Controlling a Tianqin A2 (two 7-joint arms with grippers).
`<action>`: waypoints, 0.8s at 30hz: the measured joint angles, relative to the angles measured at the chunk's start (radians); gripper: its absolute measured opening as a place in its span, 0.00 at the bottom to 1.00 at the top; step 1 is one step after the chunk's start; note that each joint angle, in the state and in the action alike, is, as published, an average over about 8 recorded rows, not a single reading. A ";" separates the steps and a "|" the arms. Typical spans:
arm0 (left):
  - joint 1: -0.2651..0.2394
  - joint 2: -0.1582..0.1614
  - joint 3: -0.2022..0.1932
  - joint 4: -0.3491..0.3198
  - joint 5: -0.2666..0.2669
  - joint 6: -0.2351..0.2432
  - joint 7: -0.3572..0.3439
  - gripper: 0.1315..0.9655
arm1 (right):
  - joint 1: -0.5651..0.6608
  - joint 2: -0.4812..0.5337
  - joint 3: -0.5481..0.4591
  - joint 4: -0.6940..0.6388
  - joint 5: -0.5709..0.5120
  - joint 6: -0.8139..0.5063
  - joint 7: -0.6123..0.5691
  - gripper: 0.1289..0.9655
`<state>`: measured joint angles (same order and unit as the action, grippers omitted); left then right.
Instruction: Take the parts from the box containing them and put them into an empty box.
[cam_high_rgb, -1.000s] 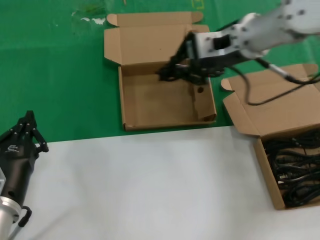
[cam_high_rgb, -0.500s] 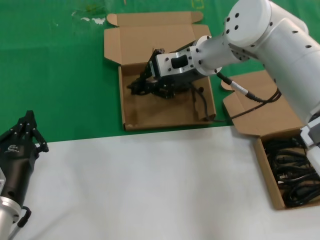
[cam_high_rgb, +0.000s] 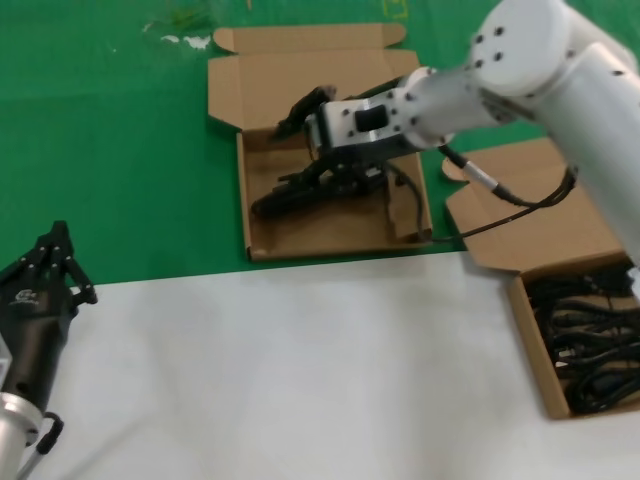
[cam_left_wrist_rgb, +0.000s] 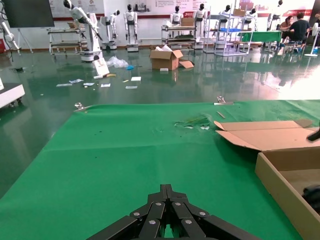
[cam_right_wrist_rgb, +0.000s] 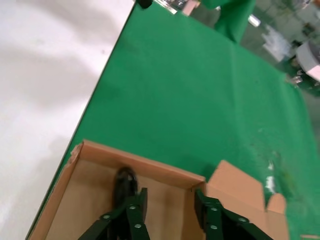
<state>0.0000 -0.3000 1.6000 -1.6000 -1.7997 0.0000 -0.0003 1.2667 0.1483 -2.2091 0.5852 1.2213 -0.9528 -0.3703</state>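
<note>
Plain brown cardboard for both mailer boxes, the open box (cam_high_rgb: 262, 215) on green cloth (cam_high_rgb: 110, 150) and the box of cords (cam_high_rgb: 528, 330). Black cord bundle (cam_high_rgb: 300, 192) inside the first, black cords (cam_high_rgb: 590, 345) in the second. White tabletop (cam_high_rgb: 300, 380). White right arm (cam_high_rgb: 520, 70), black left gripper (cam_high_rgb: 55, 262).

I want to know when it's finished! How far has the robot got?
One cord lies in the middle box, under the open right gripper. Nothing is held. Many cords wait in the side box. The left gripper sits idle.
</note>
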 joint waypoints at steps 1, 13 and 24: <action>0.000 0.000 0.000 0.000 0.000 0.000 0.000 0.01 | -0.013 0.018 0.002 0.039 0.002 -0.006 0.016 0.22; 0.000 0.000 0.000 0.000 0.000 0.000 0.000 0.01 | -0.186 0.219 0.060 0.433 0.057 -0.049 0.162 0.48; 0.000 0.000 0.000 0.000 0.000 0.000 0.000 0.05 | -0.263 0.219 0.099 0.481 0.094 0.019 0.180 0.76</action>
<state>0.0000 -0.3000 1.6001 -1.6000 -1.7997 0.0000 -0.0003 1.0036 0.3677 -2.1103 1.0664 1.3151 -0.9342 -0.1905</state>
